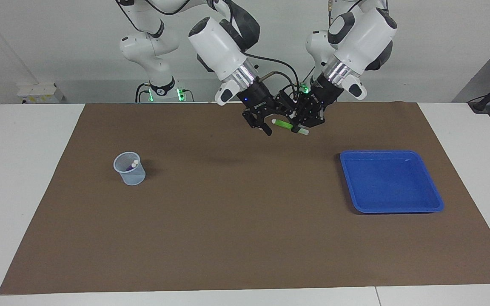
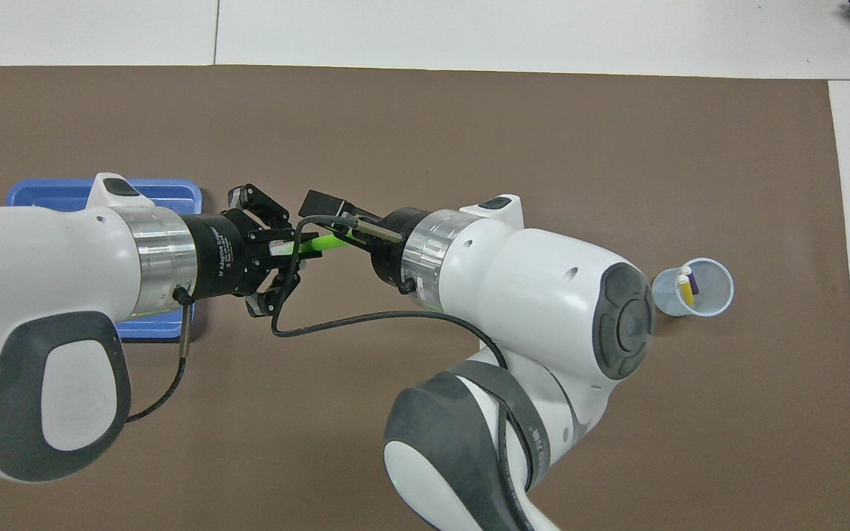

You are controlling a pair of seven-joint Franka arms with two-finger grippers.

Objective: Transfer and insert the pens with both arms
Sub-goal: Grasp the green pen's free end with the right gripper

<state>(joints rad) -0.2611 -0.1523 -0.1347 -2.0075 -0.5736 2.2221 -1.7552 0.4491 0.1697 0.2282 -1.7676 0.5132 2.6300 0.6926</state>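
**Mia:** What is on the table?

**Ben:** A brown mat (image 1: 245, 221) covers most of it. A blue tray (image 1: 391, 204) sits toward the left arm's end of the mat. A small see-through cup (image 1: 129, 169) stands toward the right arm's end. Nothing stands between them.

**Mia:** Where are the pens?

**Ben:** The green pen (image 1: 285, 124) is up in the air, over the mat, about the middle of it. The left gripper (image 1: 309, 123) is pinched tight on it near its pale end. The yellow pen (image 2: 685, 289) and the purple pen (image 2: 693, 285) stand in the cup.

**Mia:** And the other gripper?

**Ben:** The right gripper (image 1: 270, 123) has its jaws wide, one on each side of the green pen's free end.

**Mia:** Do the two views show different things?

**Ben:** Yes. From above, the left arm hides much of the tray, and the right gripper shows. You do see both pen colours in the cup. From the front, the whole tray shows, and only pale caps and a bit of purple in the cup.

**Mia:** How are the arms bent?

**Ben:** Both lean down and inward, so the grippers meet.
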